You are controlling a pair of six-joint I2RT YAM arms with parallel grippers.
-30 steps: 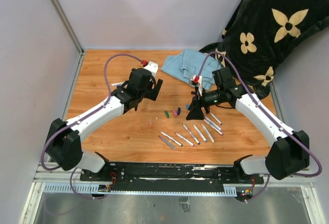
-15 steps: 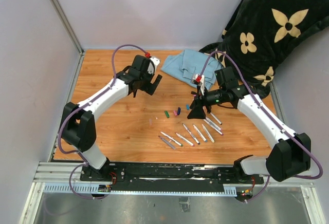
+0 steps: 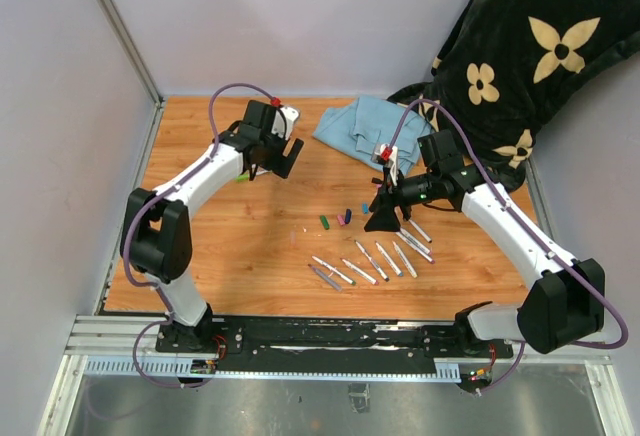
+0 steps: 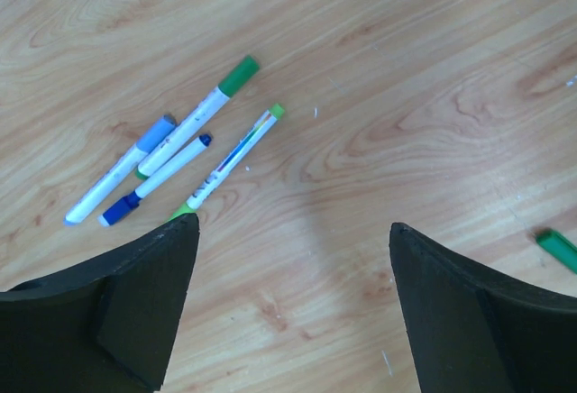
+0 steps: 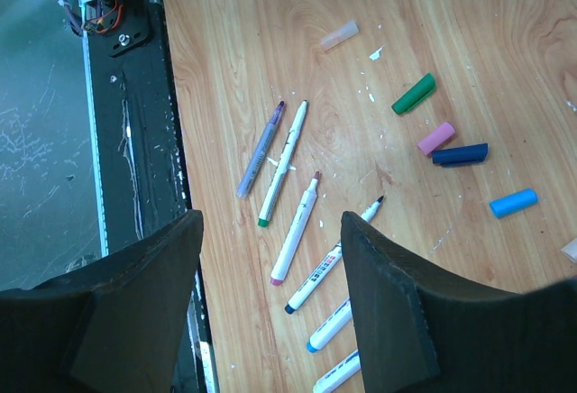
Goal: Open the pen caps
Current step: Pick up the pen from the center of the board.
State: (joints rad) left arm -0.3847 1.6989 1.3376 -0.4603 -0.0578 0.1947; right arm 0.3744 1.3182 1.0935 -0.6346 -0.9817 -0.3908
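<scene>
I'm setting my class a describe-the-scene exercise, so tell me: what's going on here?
Two robot arms are uncapping markers. The right claw hangs open and empty over a row of uncapped markers, with loose caps lying beside them. The left claw, also open and empty, hovers above a separate cluster of markers, where a green cap and a blue cap are on.

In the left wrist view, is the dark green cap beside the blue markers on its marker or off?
On. The green cap sits over the end of its white barrel, in line.
</scene>
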